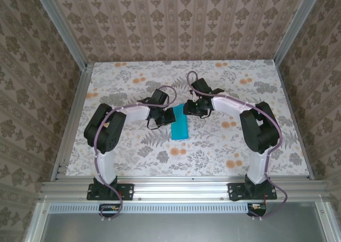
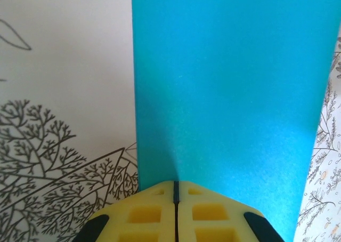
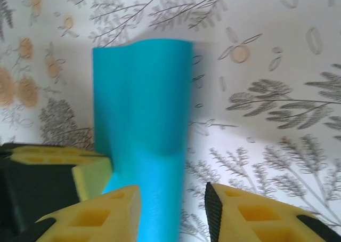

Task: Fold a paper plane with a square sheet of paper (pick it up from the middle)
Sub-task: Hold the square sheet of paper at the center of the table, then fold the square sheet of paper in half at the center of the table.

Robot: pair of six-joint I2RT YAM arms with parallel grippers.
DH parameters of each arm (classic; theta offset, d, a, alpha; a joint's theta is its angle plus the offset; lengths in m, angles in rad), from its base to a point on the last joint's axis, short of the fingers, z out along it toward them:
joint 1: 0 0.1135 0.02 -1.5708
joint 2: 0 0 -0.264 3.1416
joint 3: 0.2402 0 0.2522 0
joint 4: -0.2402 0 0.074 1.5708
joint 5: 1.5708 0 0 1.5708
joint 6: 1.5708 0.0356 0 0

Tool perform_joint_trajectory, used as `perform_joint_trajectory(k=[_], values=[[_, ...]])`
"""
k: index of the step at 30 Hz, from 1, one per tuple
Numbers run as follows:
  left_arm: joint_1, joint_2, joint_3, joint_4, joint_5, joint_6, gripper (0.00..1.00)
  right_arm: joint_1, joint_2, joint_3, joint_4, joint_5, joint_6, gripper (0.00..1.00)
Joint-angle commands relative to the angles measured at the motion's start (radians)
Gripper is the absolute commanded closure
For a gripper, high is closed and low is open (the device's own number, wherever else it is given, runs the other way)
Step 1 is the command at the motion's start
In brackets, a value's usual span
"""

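- Your left gripper (image 2: 176, 193) has its jaws closed together, pinching one edge of the folded square sheet of paper (image 2: 229, 93).
- Your right gripper (image 3: 173, 196) stands part open astride the sheet's opposite end, one finger clear of it.
- The floral table (image 1: 240, 146) lies under the sheet, with patterned walls (image 1: 176, 23) around it.

The square sheet of paper (image 1: 180, 126), bright cyan-blue, lies folded into a narrow oblong at the middle of the table (image 1: 133, 151).

Legend, readable text, labels, brands, numbers, signs: none in any view | sheet of paper (image 2: 224, 93): plain blue, unprinted | tablecloth (image 1: 224, 151): leaf and flower print, no lettering | wallpaper (image 1: 181, 18): repeating ornament, no lettering
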State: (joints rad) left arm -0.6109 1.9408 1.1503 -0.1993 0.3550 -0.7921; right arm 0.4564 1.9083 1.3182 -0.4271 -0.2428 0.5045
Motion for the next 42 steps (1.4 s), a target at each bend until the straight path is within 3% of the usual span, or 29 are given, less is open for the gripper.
perform_joint_trajectory(k=[1,9,24,36,42], values=[[-0.01,0.049,0.008,-0.074,-0.029,0.019,0.92,0.007,-0.011,-0.024,0.007,-0.118,0.018,0.66],[-0.012,0.056,0.007,-0.09,-0.037,0.02,0.93,0.007,0.036,-0.04,0.065,-0.231,0.058,0.76],[-0.013,0.076,0.003,-0.135,-0.064,0.031,0.93,-0.037,0.101,-0.12,0.089,-0.209,0.045,0.81],[-0.023,0.093,0.015,-0.141,-0.07,0.021,0.93,-0.03,0.001,-0.207,0.143,-0.346,0.067,0.81],[-0.026,0.095,0.019,-0.15,-0.079,0.018,0.93,-0.032,0.02,-0.247,0.124,-0.305,0.062,0.81]])
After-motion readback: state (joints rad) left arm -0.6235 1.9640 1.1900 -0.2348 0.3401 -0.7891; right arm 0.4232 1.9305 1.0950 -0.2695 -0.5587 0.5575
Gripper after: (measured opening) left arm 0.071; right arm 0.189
